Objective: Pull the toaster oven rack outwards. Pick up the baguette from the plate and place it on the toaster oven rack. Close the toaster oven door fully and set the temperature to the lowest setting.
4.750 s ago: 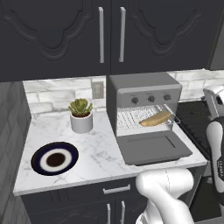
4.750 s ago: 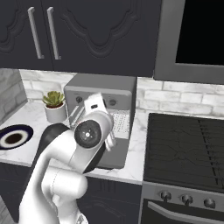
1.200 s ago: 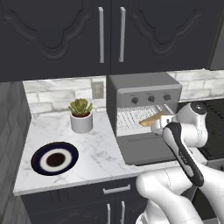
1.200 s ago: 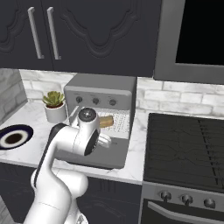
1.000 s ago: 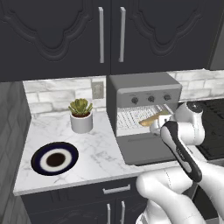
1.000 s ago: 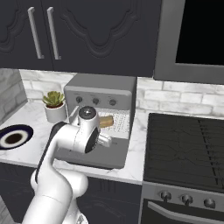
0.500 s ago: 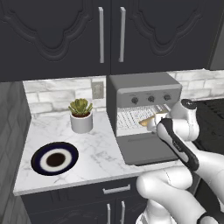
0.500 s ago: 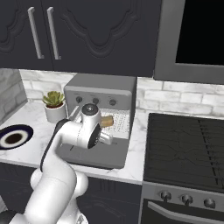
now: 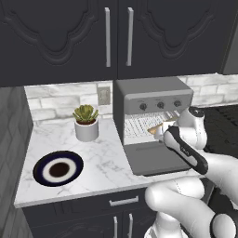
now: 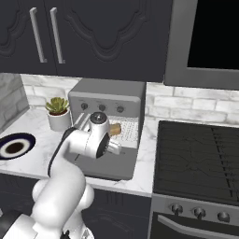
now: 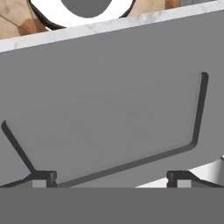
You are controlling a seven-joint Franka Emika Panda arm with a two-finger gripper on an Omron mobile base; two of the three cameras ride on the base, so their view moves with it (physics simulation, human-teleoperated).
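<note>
The grey toaster oven (image 9: 153, 93) (image 10: 108, 94) stands on the counter with its door (image 9: 155, 160) (image 10: 108, 170) folded down flat. The wire rack (image 9: 138, 126) (image 10: 129, 131) sticks out over it, and the golden baguette (image 9: 157, 128) (image 10: 115, 129) lies on the rack, partly hidden by my arm. The navy plate (image 9: 58, 168) (image 10: 14, 145) sits bare at the counter's left. My gripper (image 11: 111, 178) hovers open just above the door panel (image 11: 109, 100), nothing between its fingertips (image 11: 43, 177). Three knobs (image 9: 160, 105) (image 10: 101, 108) line the oven's front.
A potted succulent (image 9: 85, 122) (image 10: 58, 113) stands left of the oven. A dark stove (image 10: 200, 158) adjoins the counter on the right. Dark cabinets hang above. The marble counter edge (image 11: 87, 28) lies just past the door's front edge.
Over the last second my hand has swung left and lower over the open door. The jaws stay wide. The baguette has stayed on the rack.
</note>
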